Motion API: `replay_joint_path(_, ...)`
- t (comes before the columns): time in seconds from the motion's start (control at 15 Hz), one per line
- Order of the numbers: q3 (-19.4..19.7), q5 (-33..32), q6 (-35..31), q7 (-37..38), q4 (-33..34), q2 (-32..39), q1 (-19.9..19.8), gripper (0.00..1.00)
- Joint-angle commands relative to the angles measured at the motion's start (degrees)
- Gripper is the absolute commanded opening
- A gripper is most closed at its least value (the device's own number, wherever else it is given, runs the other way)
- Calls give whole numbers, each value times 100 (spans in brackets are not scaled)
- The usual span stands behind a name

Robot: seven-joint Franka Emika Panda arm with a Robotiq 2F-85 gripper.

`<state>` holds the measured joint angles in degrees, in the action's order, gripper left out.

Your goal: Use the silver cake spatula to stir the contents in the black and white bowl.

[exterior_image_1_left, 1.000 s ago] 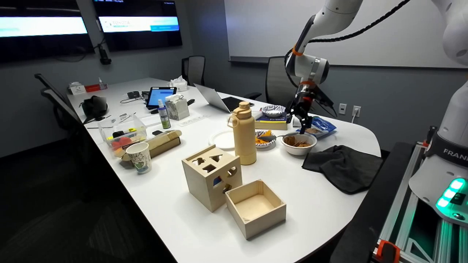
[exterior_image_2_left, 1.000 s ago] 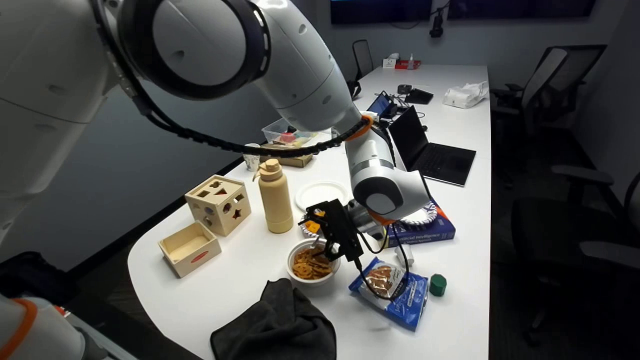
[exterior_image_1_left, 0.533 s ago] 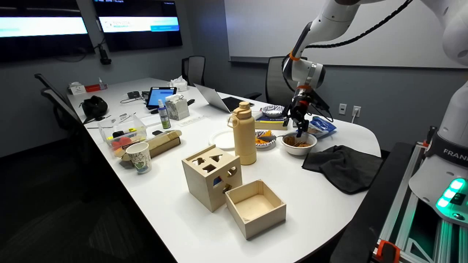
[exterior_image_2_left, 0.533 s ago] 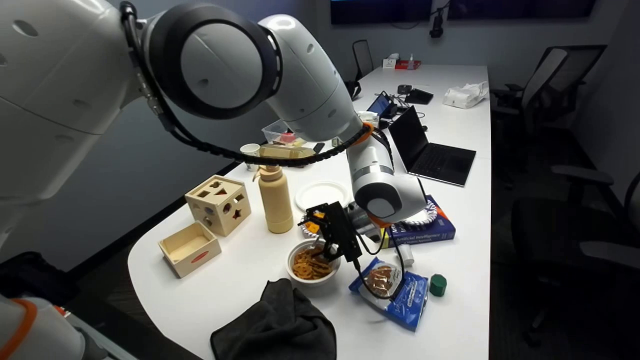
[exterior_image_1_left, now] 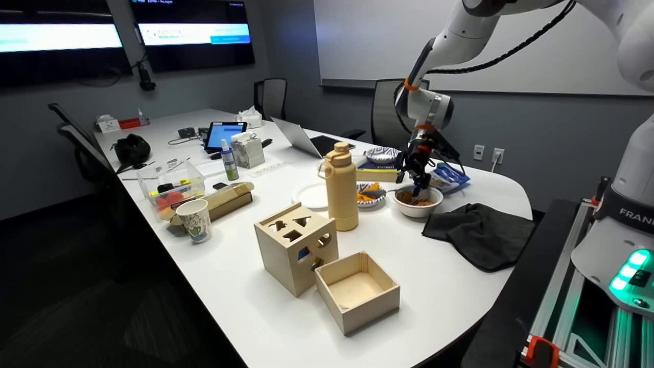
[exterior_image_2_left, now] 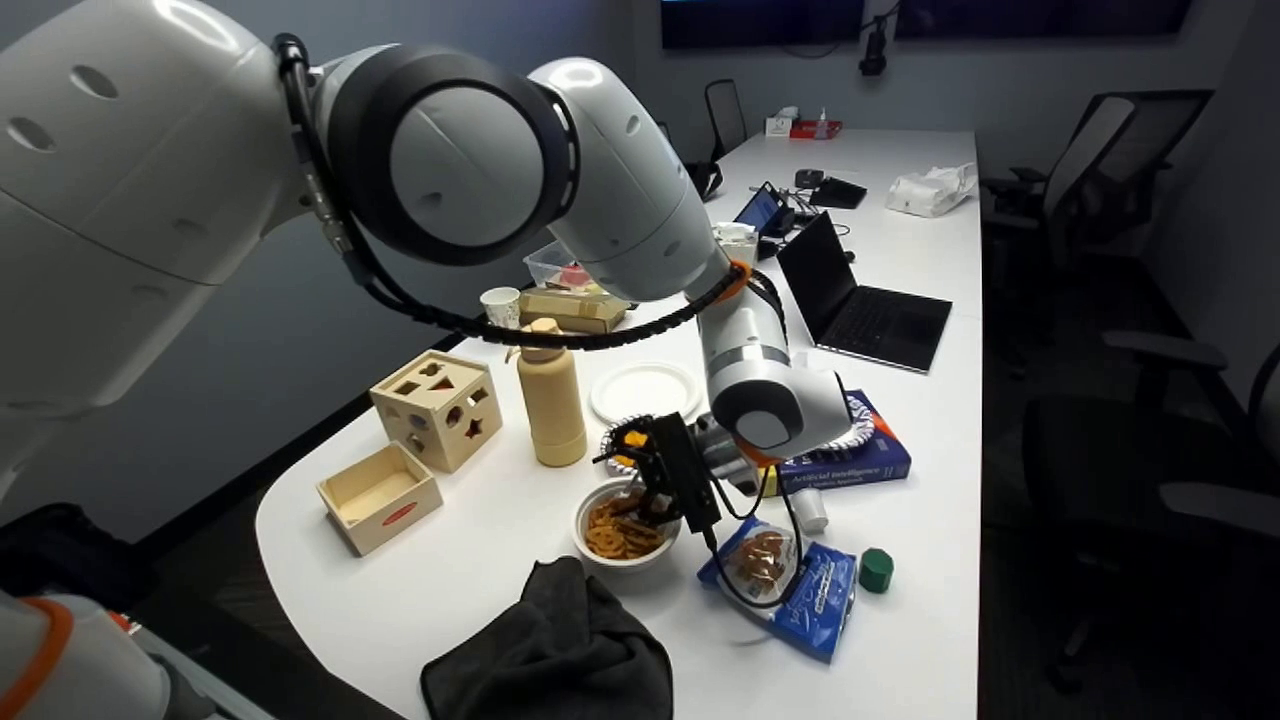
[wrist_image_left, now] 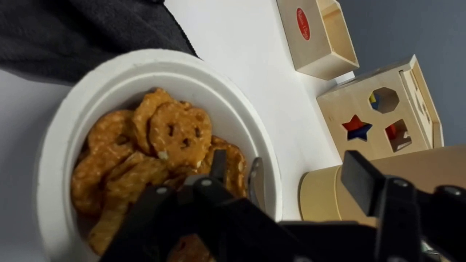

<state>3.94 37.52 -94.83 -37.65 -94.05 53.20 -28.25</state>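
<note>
Your gripper (wrist_image_left: 290,174) now sits lower | jaws wide apart, holding nothing | spatula (wrist_image_left: 257,182) spans pretzel bowl (exterior_image_1_left: 415,210) and black-and-white bowl (exterior_image_1_left: 373,204)

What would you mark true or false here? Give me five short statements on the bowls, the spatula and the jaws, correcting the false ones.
1. The white bowl holds pretzels. True.
2. In the wrist view, an end of the silver spatula shows inside the white bowl's rim. True.
3. The jaws are shut on the silver spatula. False: in the wrist view they stand wide apart.
4. The white bowl stands in the open wooden box. False: it stands on the table, near the dark cloth.
5. The patterned bowl beside the white bowl holds orange pieces. True.
</note>
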Motion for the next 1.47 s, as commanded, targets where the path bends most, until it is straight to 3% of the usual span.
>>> replay_joint_path(0.0, -80, 102, 255, 118, 278, 177, -112, 51)
replay_joint_path(0.4, -77, 139, 317, 117, 350, 220, -168, 4)
replay_joint_path(0.47, -81, 153, 326, 111, 351, 223, -185, 1)
replay_joint_path(0.93, -28, 77, 646, 127, 307, 121, -228, 1)
replay_joint_path(1.4, 215, -384, 1328, 780, -142, -856, 72, 1)
